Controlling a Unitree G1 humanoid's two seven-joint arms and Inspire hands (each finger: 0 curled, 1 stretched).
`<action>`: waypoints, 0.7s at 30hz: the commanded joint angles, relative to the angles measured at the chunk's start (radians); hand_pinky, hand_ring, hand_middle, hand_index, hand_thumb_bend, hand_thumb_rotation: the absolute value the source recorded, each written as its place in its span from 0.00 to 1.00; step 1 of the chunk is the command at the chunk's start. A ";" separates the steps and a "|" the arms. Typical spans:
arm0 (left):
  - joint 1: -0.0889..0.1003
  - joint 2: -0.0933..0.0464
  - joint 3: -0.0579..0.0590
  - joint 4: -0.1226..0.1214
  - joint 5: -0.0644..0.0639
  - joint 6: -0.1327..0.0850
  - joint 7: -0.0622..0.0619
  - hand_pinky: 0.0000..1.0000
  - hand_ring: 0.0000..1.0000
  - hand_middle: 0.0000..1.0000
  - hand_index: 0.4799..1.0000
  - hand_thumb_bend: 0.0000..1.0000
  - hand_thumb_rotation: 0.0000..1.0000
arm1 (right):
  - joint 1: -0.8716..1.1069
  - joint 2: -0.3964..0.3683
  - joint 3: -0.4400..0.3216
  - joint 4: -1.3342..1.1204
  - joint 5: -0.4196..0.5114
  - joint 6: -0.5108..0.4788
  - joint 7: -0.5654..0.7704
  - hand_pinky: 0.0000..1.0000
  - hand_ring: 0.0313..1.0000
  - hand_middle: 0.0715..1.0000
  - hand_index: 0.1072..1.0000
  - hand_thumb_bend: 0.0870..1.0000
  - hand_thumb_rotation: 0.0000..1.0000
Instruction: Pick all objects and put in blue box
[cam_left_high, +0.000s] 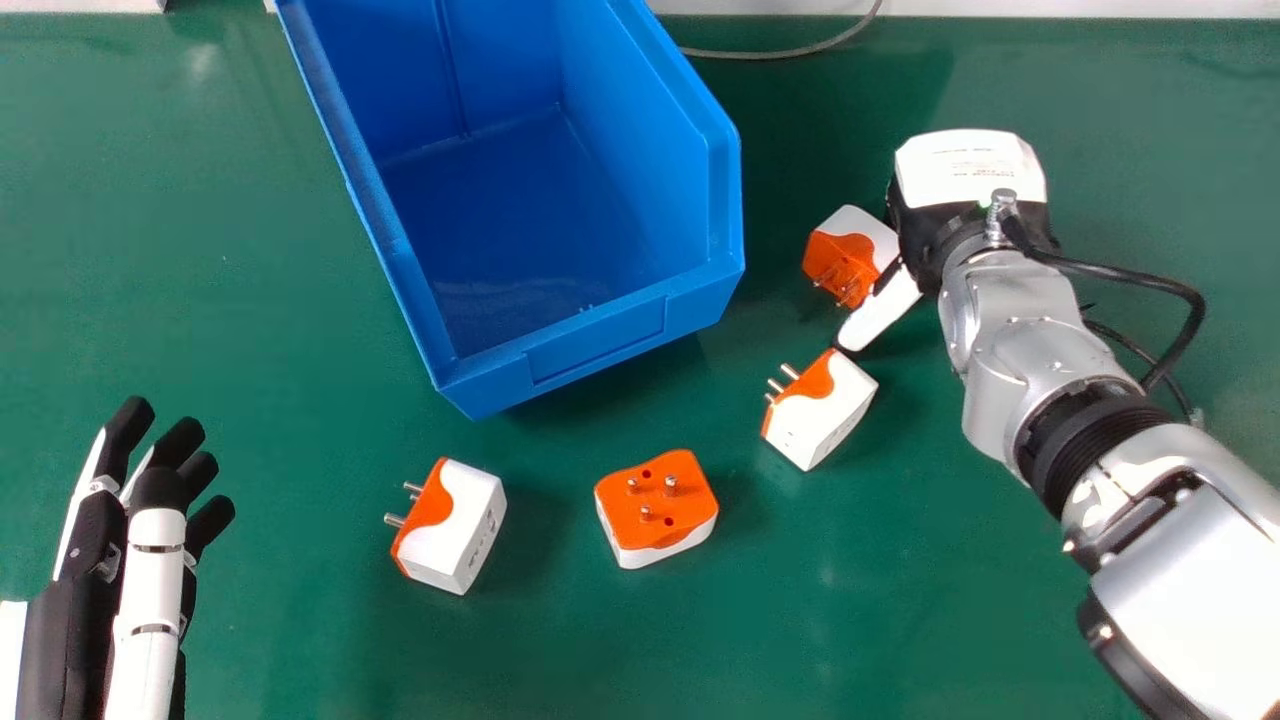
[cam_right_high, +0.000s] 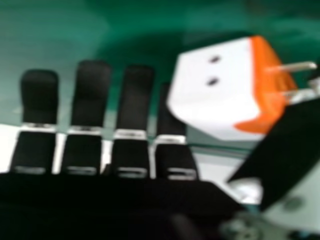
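- Table (cam_left_high: 250, 310), green, backs the whole frame; widest gaps for moving at left and lower centre.
- Blue box (cam_left_high: 600, 345), upper centre, angled, lower front wall towards the adapters. Probably set so for short carries; raised right rim needs a lift over.
- Right arm (cam_left_high: 1040, 340) slants in from lower right, leaving the lower-centre parts reachable.
- Right hand (cam_left_high: 965, 165), upper right: fingers straight, thumb out, open, no grip. Likely straddling for a side pinch (contact: can't tell).
- Left hand (cam_left_high: 150, 590), lower left, fingers extended, holding nothing, idle.
- Target adapter (cam_left_high: 850, 245), right of box, between thumb and fingers in the right hand view. Pins sit thumb side, so they could spoil the pinch.
- Other adapters: right of centre (cam_left_high: 822, 412), lower centre (cam_left_high: 657, 505), lower left of centre (cam_left_high: 455, 530). Nearest one sits close to the thumb; tight.
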 joint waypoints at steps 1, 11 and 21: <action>0.012 -0.003 0.004 -0.008 -0.007 -0.026 -0.004 0.88 0.89 0.89 0.85 0.46 0.76 | -0.057 -0.005 0.003 0.006 -0.012 0.011 0.016 0.30 0.39 0.45 0.57 0.93 0.43; 0.019 -0.007 -0.005 -0.022 0.010 -0.012 0.009 0.88 0.89 0.89 0.85 0.45 0.76 | -0.064 0.008 -0.007 0.012 -0.002 0.025 0.007 0.22 0.29 0.35 0.57 0.93 0.45; 0.020 -0.005 -0.001 -0.009 0.000 -0.029 0.002 0.88 0.90 0.89 0.85 0.46 0.77 | -0.083 0.035 0.034 0.041 -0.035 0.066 0.039 0.22 0.29 0.35 0.57 0.91 0.47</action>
